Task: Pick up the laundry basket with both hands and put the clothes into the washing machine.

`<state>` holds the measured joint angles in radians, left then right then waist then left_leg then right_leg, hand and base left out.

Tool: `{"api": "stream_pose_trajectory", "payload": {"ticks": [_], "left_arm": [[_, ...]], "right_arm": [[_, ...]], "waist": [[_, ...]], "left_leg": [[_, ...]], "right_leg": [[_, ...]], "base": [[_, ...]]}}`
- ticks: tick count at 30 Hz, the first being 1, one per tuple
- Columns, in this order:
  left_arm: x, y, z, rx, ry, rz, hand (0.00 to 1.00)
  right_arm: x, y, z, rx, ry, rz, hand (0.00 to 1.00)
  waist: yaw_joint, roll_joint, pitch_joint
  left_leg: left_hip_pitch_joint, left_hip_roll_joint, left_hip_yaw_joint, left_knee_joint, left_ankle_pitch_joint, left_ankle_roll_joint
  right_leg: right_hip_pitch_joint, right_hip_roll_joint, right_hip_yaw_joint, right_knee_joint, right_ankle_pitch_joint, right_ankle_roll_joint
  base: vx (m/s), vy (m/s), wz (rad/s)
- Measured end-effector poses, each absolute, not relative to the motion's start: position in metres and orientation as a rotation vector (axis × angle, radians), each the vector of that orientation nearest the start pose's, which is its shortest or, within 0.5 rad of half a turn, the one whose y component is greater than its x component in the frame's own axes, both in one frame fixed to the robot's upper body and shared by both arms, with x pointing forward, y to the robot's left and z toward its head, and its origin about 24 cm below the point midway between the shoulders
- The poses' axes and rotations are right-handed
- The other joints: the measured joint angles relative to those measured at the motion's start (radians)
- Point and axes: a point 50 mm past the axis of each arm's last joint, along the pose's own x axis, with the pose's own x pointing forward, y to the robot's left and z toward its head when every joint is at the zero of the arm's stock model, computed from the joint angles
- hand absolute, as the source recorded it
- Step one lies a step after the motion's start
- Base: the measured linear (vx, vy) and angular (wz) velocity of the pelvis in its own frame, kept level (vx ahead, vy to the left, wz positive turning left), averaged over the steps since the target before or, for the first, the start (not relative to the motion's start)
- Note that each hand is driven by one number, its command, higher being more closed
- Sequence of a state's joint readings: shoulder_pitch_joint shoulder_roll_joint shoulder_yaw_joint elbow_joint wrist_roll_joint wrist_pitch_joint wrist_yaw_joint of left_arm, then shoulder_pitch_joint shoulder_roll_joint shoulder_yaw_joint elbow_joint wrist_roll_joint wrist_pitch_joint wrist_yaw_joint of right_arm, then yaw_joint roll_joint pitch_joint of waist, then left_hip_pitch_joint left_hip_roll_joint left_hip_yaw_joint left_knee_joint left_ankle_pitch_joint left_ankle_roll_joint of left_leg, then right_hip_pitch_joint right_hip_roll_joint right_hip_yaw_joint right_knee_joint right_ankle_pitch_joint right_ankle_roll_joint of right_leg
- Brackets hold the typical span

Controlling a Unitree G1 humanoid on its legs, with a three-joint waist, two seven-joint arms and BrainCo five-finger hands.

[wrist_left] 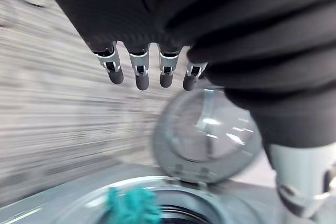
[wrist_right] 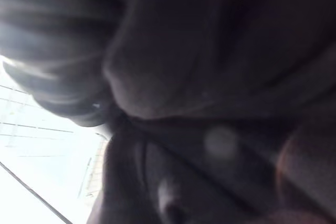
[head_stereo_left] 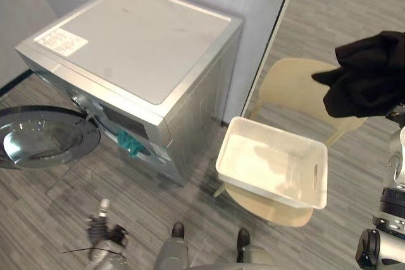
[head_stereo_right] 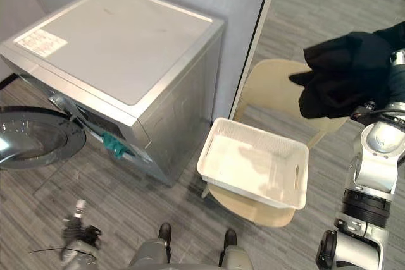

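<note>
Left hand [wrist_left: 140, 73] low before open door [head_stereo_left: 41, 136] of washing machine [head_stereo_left: 136, 42]: fingers straight, apart, empty. Right hand [wrist_right: 52, 35] raised, buried in black garment [head_stereo_left: 370, 74]; fingers closed on it. Laundry basket [head_stereo_left: 281, 132] empty on beige chair [head_stereo_left: 285, 83], grey plank floor [head_stereo_left: 69, 188]. Left wrist view: teal cloth [wrist_left: 131, 205] at drum mouth.

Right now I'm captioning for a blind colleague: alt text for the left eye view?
A black garment hangs raised at the right; nearer, a white laundry basket sits on a beige seat. To its left stands a silver washing machine, door open, teal cloth at its opening.
</note>
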<state>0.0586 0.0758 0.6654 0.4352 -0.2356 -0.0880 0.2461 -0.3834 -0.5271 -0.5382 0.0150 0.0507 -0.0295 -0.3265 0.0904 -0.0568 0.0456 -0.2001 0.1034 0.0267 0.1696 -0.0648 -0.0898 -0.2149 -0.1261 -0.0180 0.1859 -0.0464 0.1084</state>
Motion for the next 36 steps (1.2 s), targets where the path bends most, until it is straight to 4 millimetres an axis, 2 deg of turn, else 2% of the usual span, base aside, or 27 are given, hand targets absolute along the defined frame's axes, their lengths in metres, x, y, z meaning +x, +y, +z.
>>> {"api": "stream_pose_trajectory", "payload": {"ticks": [1, 2, 4, 5, 7, 8, 10, 11, 13, 14, 15, 17, 18, 22, 25, 27, 31, 36], "left_arm": [[0.164, 0.333, -0.016, -0.114, 0.198, 0.997, 0.0], [0.176, 0.337, 0.009, -0.075, 0.09, 0.997, 0.0], [0.196, 0.331, 0.069, 0.023, -0.164, 0.946, 0.0], [0.203, 0.325, 0.083, 0.04, -0.23, 0.909, 0.0], [0.235, 0.295, 0.116, 0.063, -0.383, 0.742, 0.0], [0.243, 0.286, 0.121, 0.068, -0.402, 0.699, 0.0], [0.266, 0.25, 0.134, 0.066, -0.457, 0.539, 0.0], [0.271, 0.24, 0.137, 0.063, -0.467, 0.494, 0.0], [0.285, 0.206, 0.141, 0.057, -0.483, 0.324, 0.0], [0.294, 0.185, 0.142, 0.036, -0.48, 0.222, 0.0], [0.299, 0.175, 0.143, 0.022, -0.476, 0.176, 0.0], [0.312, 0.136, 0.144, -0.016, -0.454, -0.002, 0.0], [0.314, 0.126, 0.143, -0.02, -0.447, -0.04, 0.0], [0.326, 0.071, 0.121, 0.008, -0.323, -0.259, 0.0], [0.33, 0.053, 0.106, 0.045, -0.243, -0.332, 0.0], [0.331, 0.043, 0.103, 0.061, -0.218, -0.361, 0.0], [0.335, 0.02, 0.118, 0.099, -0.256, -0.433, 0.0], [0.336, 0.001, 0.133, 0.132, -0.295, -0.49, 0.0]], "right_arm": [[0.253, -0.341, 0.227, -0.264, -0.625, -0.812, 1.0], [0.252, -0.34, 0.228, -0.262, -0.637, -0.809, 1.0], [0.251, -0.334, 0.232, -0.257, -0.673, -0.792, 1.0], [0.251, -0.332, 0.233, -0.257, -0.687, -0.784, 1.0], [0.257, -0.316, 0.237, -0.232, -0.722, -0.713, 1.0], [0.261, -0.311, 0.238, -0.221, -0.724, -0.686, 1.0], [0.27, -0.291, 0.237, -0.178, -0.741, -0.583, 1.0], [0.271, -0.285, 0.238, -0.169, -0.75, -0.558, 1.0], [0.27, -0.267, 0.24, -0.133, -0.797, -0.482, 1.0], [0.27, -0.258, 0.241, -0.114, -0.814, -0.442, 1.0], [0.271, -0.253, 0.242, -0.102, -0.823, -0.421, 1.0], [0.274, -0.235, 0.239, -0.059, -0.838, -0.335, 1.0], [0.274, -0.231, 0.238, -0.046, -0.837, -0.316, 1.0], [0.28, -0.209, 0.231, 0.04, -0.81, -0.194, 1.0], [0.284, -0.195, 0.227, 0.094, -0.788, -0.106, 1.0], [0.283, -0.188, 0.227, 0.126, -0.786, -0.064, 1.0], [0.283, -0.168, 0.224, 0.189, -0.782, 0.051, 1.0], [0.283, -0.152, 0.216, 0.234, -0.746, 0.137, 1.0]], "waist": [[-0.002, 0.002, -0.018], [-0.001, 0.004, -0.022], [-0.001, 0.005, -0.04], [-0.001, 0.007, -0.044], [-0.004, 0.019, -0.053], [-0.007, 0.021, -0.056], [-0.022, 0.028, -0.069], [-0.023, 0.028, -0.07], [-0.032, 0.029, -0.071], [-0.046, 0.03, -0.071], [-0.05, 0.031, -0.072], [-0.068, 0.032, -0.073], [-0.076, 0.033, -0.073], [-0.105, 0.047, -0.083], [-0.132, 0.049, -0.083], [-0.137, 0.049, -0.083], [-0.146, 0.049, -0.083], [-0.159, 0.048, -0.083]], "left_leg": [[0.017, 0.0, -0.001, -0.01, 0.0, 0.0], [0.037, -0.001, -0.001, -0.016, 0.001, -0.001], [0.065, -0.005, -0.003, -0.024, 0.001, -0.001], [0.072, -0.007, -0.003, -0.027, 0.001, 0.0], [0.114, -0.014, 0.004, -0.039, 0.001, 0.0], [0.128, -0.015, 0.006, -0.044, 0.001, 0.0], [0.166, -0.016, 0.026, -0.075, 0.001, 0.0], [0.174, -0.015, 0.035, -0.081, 0.001, 0.0], [0.2, -0.014, 0.063, -0.099, 0.001, 0.0], [0.207, -0.015, 0.074, -0.101, 0.001, 0.001], [0.209, -0.015, 0.078, -0.102, 0.001, 0.001], [0.215, -0.016, 0.099, -0.103, 0.001, 0.001], [0.215, -0.017, 0.101, -0.103, 0.001, 0.001], [0.218, -0.016, 0.113, -0.104, 0.001, 0.001], [0.215, -0.015, 0.113, -0.104, 0.001, 0.001], [0.216, -0.015, 0.116, -0.104, 0.001, 0.001], [0.216, -0.016, 0.117, -0.105, 0.001, 0.001], [0.224, -0.016, 0.118, -0.114, 0.001, 0.001]], "right_leg": [[0.025, 0.0, -0.004, -0.017, 0.004, 0.001], [0.046, 0.0, -0.004, -0.029, 0.006, 0.0], [0.078, -0.003, -0.003, -0.051, 0.01, 0.002], [0.084, -0.004, -0.001, -0.054, 0.01, 0.002], [0.116, -0.009, 0.016, -0.062, 0.011, 0.004], [0.123, -0.009, 0.023, -0.064, 0.012, 0.006], [0.131, -0.007, 0.052, -0.067, 0.016, 0.008], [0.13, -0.005, 0.063, -0.068, 0.019, 0.009], [0.128, 0.002, 0.098, -0.07, 0.027, 0.011], [0.127, 0.002, 0.111, -0.072, 0.032, 0.012], [0.127, 0.002, 0.115, -0.074, 0.035, 0.012], [0.124, 0.005, 0.14, -0.087, 0.051, 0.015], [0.122, 0.005, 0.144, -0.087, 0.052, 0.016], [0.122, 0.007, 0.163, -0.108, 0.07, 0.016], [0.12, 0.011, 0.173, -0.122, 0.079, 0.016], [0.116, 0.012, 0.181, -0.122, 0.081, 0.018], [0.114, 0.012, 0.184, -0.122, 0.082, 0.018], [0.115, 0.013, 0.187, -0.122, 0.082, 0.018]], "base": [[0.11, 0.015, 0.03], [0.11, 0.016, 0.02], [0.07, 0.017, -0.04], [0.07, 0.023, -0.09], [0.05, 0.023, -0.2], [0.0, 0.017, -0.3], [-0.02, 0.018, -0.37], [-0.03, 0.013, -0.47], [-0.04, 0.007, -0.47], [-0.04, 0.01, -0.32], [-0.07, 0.02, -0.33], [-0.06, 0.018, -0.28], [-0.05, 0.012, -0.23], [-0.04, 0.006, -0.14], [-0.03, -0.006, -0.08], [-0.01, -0.005, -0.1], [0.0, -0.001, -0.02], [0.0, -0.001, -0.01]]}}
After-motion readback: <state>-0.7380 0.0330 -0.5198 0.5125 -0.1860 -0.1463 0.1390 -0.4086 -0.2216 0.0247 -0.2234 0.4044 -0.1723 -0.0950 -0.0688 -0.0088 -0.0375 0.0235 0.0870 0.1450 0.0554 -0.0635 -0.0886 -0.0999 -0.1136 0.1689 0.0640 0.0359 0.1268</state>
